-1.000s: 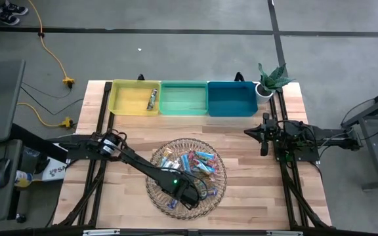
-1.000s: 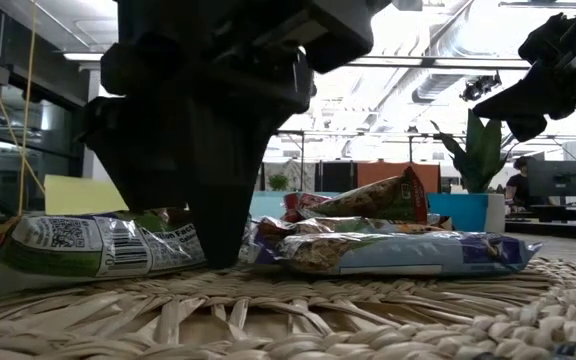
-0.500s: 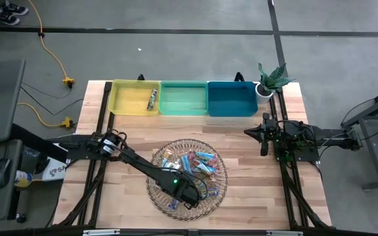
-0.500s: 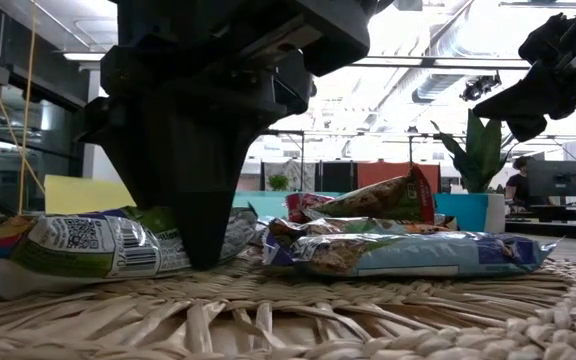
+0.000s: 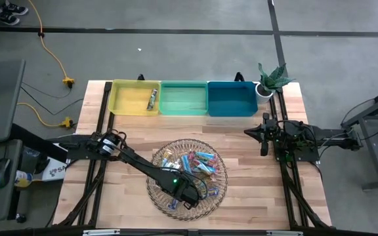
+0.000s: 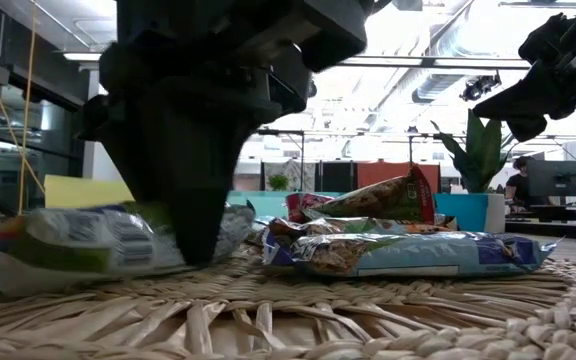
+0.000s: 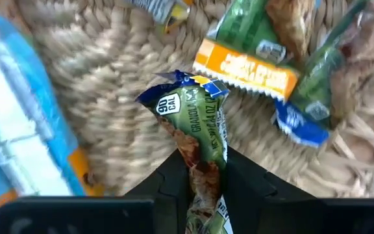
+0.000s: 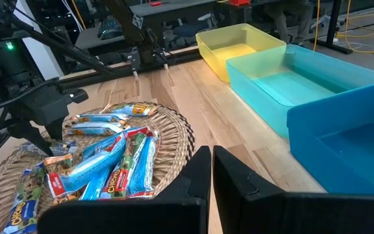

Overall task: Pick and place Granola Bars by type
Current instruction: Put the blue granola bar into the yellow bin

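A round wicker tray (image 5: 155,191) at the table's near middle holds several granola bars (image 5: 195,162) in light blue, green and orange wrappers. My left gripper (image 5: 185,195) points down into the tray's near part and is shut on a green-wrapped bar (image 7: 197,123). In the low view it is the big dark shape (image 6: 196,215) among the bars. One bar (image 5: 152,98) lies in the yellow bin (image 5: 126,98). My right gripper (image 5: 262,137) waits shut at the table's right, level, touching nothing. My left gripper pinches the green bar between its two fingers (image 7: 173,185), on the stretch of wrapper (image 7: 203,170) away from its blue crimped end (image 7: 174,94). The fingers come from above, pointing down. The wrapper stands squeezed edge-up between them. The bar is not yet clear of the tray.
Three bins stand in a row at the far edge: yellow, green (image 5: 183,98) and blue (image 5: 231,98). A potted plant (image 5: 271,78) sits at the far right corner. Loose bars (image 7: 249,68) lie close around the left fingers. Bare wood lies between tray and bins.
My left gripper has stayed in place over the tray. In the low view the bar at its fingers has stirred and now shows blurred, and the bars lying to its right have slid a little away from it.
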Tool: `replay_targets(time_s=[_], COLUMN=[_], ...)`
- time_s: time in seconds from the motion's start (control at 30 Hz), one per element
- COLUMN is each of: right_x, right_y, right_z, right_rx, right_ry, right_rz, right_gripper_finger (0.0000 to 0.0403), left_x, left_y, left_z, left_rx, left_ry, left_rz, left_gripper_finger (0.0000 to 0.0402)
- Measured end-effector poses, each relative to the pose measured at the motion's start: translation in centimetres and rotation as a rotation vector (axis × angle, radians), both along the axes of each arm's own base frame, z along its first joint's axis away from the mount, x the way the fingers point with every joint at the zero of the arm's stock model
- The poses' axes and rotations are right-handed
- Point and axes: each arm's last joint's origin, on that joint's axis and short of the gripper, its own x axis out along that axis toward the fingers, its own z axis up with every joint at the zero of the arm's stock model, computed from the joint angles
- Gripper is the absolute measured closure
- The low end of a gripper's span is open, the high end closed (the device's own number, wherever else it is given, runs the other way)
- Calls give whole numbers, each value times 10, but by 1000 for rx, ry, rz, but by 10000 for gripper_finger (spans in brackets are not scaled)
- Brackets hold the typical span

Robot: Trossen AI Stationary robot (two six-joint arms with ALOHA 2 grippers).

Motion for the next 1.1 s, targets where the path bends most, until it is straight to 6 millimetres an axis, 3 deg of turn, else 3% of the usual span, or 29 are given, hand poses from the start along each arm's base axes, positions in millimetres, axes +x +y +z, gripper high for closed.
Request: replay_targets(time_s=[0.27,0.63,1.1], right_x=[0,0,0], right_y=[0,0,0], right_z=[0,0,0], right_rx=[0,0,0], right_ry=[0,0,0], right_rz=[0,0,0], right_gripper_finger=[402,403,402], left_x=[-15,-39,-97], left_y=[11,31,51], left_z=[42,122,206], left_rx=[84,230,524], left_ry=[-60,-331,-590], left_rz=[16,-5,-145], left_gripper_finger=[330,330,330])
